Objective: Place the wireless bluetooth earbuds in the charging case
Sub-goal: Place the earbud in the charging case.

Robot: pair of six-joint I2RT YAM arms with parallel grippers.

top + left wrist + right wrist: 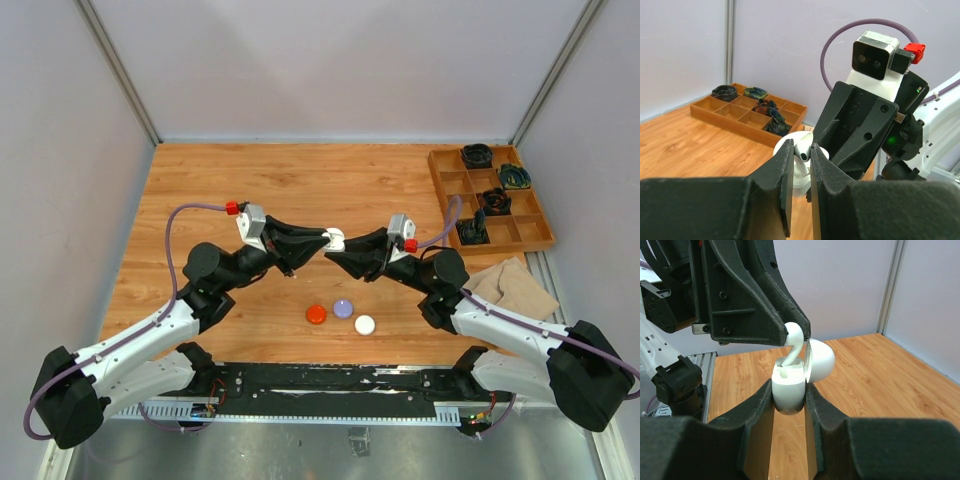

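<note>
The left gripper (801, 151) is raised above the middle of the wooden table (200, 190). Its jaws are pinched narrowly on a white short-stemmed plastic earbud (796, 337), gripping it by the bulbous head. The earbud's stem points down into the open top of a white rounded plastic charging case (788, 382), whose hinged lid (821, 360) is tipped back. The right gripper (789, 394) meets the left one tip to tip and clamps the case body between its two fingers, holding it upright in the air.

Below the grippers, three coin-like pucks lie near one another on the table: red (316, 314), lilac (343, 308) and white (365, 324). Further right lies a crumpled beige cloth (515, 287). Beyond it, a wooden compartment tray (448, 190) holds dark bundles in several cells.
</note>
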